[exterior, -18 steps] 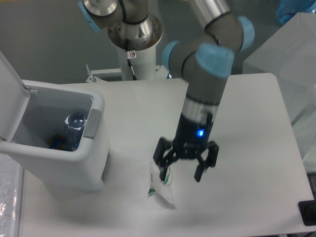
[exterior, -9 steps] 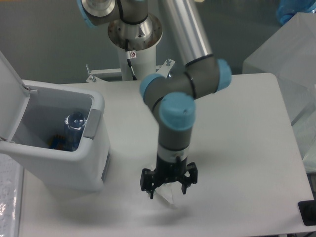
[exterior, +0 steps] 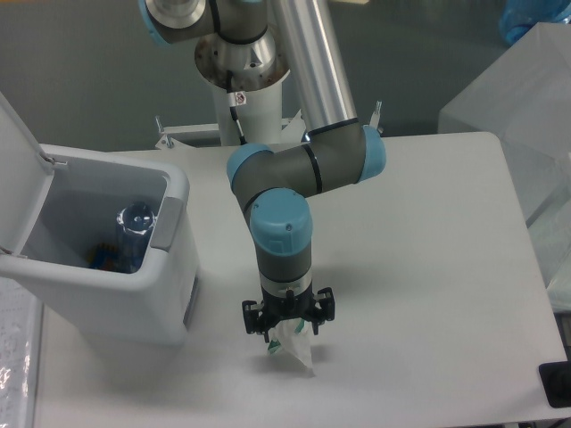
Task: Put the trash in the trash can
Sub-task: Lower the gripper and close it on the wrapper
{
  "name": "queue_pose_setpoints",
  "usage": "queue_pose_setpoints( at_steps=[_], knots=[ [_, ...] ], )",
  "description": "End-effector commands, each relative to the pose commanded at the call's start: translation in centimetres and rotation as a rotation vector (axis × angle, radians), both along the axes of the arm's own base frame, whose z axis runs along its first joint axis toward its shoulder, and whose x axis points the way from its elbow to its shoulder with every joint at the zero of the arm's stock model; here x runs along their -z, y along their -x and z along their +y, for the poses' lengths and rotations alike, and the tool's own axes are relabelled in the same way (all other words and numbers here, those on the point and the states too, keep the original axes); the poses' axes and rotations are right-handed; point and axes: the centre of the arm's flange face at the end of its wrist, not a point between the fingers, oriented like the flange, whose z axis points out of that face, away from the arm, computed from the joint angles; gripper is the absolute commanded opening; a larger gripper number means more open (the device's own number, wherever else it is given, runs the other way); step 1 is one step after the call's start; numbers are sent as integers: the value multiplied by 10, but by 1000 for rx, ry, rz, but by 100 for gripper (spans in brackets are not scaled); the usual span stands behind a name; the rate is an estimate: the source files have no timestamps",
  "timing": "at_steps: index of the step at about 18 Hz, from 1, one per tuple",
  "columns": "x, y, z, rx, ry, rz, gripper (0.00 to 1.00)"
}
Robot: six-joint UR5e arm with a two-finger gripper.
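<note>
Item count, fixed camera view:

- Robot arm (exterior: 308, 169): one, grey with light-blue joint caps.
- Gripper (exterior: 287, 328): one, black, carrying two jaws.
- Trash can (exterior: 134, 294): one, white, with one hinged lid (exterior: 16, 178) standing open.
- Trash pieces: two. One clear blue-tinted plastic bottle (exterior: 134, 234) inside the trash can; one crumpled clear-white wrapper (exterior: 293, 348) with green markings on the surface (exterior: 428, 267).
- Other contents of the trash can: one small multicoloured patch beside the bottle; item count cannot be determined.
- Surface: one, white.
- Arm base pedestal (exterior: 243, 111): one, white.
</note>
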Motion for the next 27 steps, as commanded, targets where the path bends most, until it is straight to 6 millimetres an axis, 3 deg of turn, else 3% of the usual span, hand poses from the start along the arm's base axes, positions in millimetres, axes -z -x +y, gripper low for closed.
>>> queue_pose_setpoints(
  at_steps=[6, 8, 10, 14, 19, 24, 27],
  knots=[
    [5, -9, 0, 11, 15, -5, 84],
    [6, -8, -3, 17, 34, 13, 80],
    [5, -7, -3, 15, 36, 26, 64],
    [-3, -4, 0, 32, 23, 40, 4],
    [-3, -6, 0, 159, 45, 49, 0],
    [-4, -6, 1, 162, 42, 44, 0],
    [-20, 6, 7, 156, -1, 59, 0]
  ],
)
